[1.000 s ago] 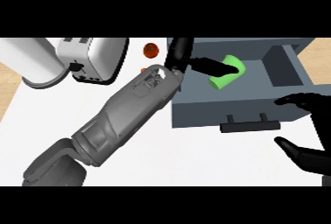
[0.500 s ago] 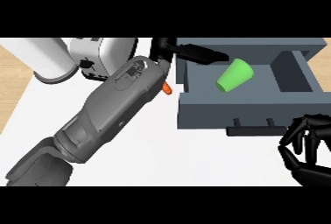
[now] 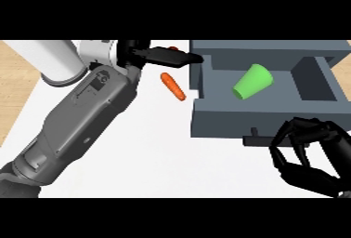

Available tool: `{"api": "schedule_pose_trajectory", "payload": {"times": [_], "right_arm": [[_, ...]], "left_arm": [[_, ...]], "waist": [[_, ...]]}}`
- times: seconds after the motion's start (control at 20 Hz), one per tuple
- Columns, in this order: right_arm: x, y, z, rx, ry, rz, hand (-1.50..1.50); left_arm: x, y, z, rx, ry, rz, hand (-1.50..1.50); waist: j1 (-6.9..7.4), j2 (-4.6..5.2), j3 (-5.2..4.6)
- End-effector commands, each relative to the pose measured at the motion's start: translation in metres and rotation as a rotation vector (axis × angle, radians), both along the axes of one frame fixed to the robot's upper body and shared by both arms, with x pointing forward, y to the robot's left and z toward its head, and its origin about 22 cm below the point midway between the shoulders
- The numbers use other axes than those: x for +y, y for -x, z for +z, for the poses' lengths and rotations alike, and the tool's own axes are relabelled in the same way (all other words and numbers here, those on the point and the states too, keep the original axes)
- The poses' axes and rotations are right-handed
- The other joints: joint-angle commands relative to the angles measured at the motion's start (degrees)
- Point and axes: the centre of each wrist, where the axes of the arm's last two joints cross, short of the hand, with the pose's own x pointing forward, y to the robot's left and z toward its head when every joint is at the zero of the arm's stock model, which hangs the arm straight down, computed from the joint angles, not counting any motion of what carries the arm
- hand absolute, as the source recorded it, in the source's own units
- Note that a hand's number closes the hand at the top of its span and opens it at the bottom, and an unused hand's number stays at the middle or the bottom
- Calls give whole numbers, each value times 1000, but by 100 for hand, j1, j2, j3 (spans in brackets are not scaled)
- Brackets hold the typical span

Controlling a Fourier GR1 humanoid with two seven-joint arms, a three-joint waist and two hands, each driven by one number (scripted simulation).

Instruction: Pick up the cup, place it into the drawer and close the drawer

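Cup (image 3: pixel 253 82), green, lies tipped on its side inside the open grey drawer (image 3: pixel 226 116), approx. in the middle of the compartment, mouth toward the drawer back. No hand touches it.

Left hand (image 3: pixel 165 56) is near the table's (image 3: pixel 151 153) far edge, fingers straight and released, tips just at the drawer's left wall, holding nothing. Its grey forearm runs diagonally from the near left corner of the table.

Right hand (image 3: pixel 312 160) is at the near right corner of the table, in front of the drawer, fingers curled in and clenched on nothing, very near the small dark handle (image 3: pixel 253 137) on the drawer front; contact I cannot tell.

Orange carrot (image 3: pixel 172 86) lies on the table betw. the left forearm and the drawer's left wall. White appliance (image 3: pixel 58 62) stands at the far left corner, partly behind the forearm.
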Motion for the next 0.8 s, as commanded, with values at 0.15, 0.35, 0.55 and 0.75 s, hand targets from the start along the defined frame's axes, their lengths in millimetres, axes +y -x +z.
{"api": "schedule_pose_trajectory", "payload": {"times": [0.15, 0.35, 0.55, 0.75], "right_arm": [[24, -39, -20, -28, 222, -11, 150], [41, -34, -56, -16, 429, 9, 150], [44, -74, -70, -23, 553, -24, 150], [47, -101, -93, -54, 647, -18, 150]], "left_arm": [[58, 16, -11, 25, 33, 13, -150], [86, 29, -26, 27, 37, 16, -150], [106, 44, -33, 32, 55, 25, -150], [128, 60, -36, 23, 56, 33, -150]], "waist": [[82, 30, 0], [154, 30, -1], [161, 42, 3], [186, 52, 6]]}}
